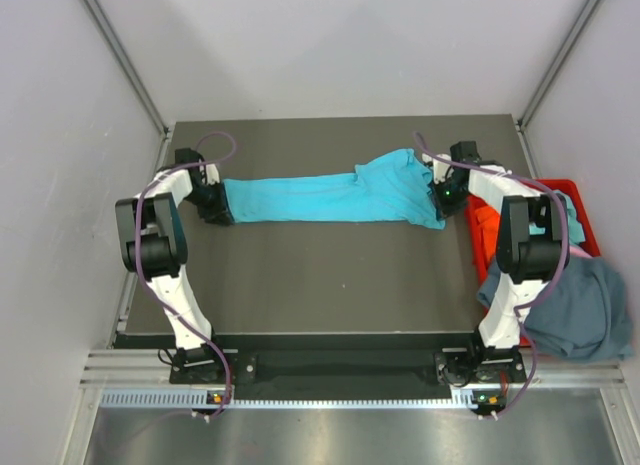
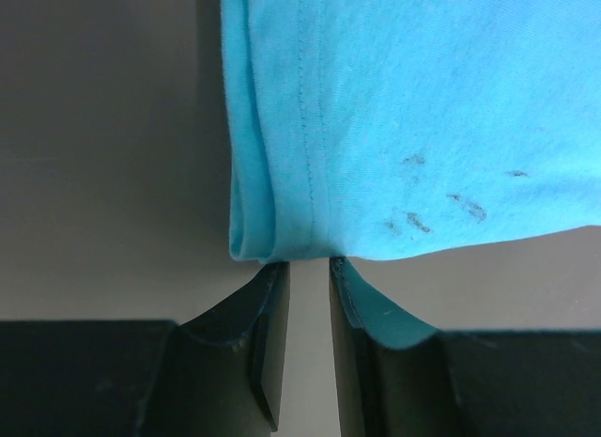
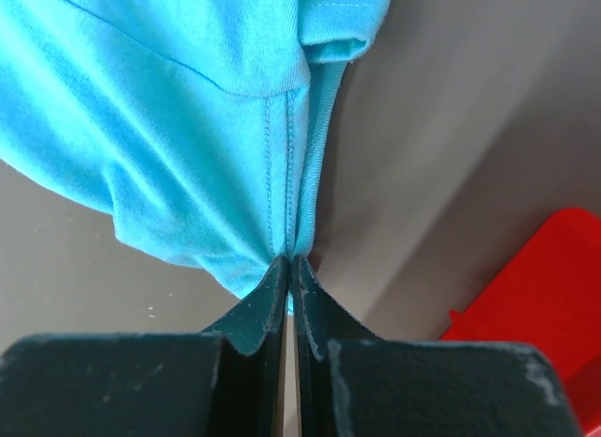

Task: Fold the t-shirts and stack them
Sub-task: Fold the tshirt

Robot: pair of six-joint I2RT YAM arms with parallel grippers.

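Observation:
The bright turquoise t-shirt (image 1: 320, 197) lies pulled out into a long band across the far half of the table. My left gripper (image 1: 215, 210) is at its left end. In the left wrist view the left gripper (image 2: 310, 263) is open, with bare table in the gap and its tips just touching the shirt's (image 2: 423, 108) stitched hem. My right gripper (image 1: 440, 200) is at the bunched right end. The right wrist view shows the right gripper (image 3: 291, 260) shut on a seam of the turquoise shirt (image 3: 169, 108).
A red bin (image 1: 560, 186) stands off the table's right edge, seen also in the right wrist view (image 3: 545, 287). An orange t-shirt (image 1: 485, 225) lies in it. A slate blue-grey t-shirt (image 1: 580, 310) hangs over its near side, beside the right arm.

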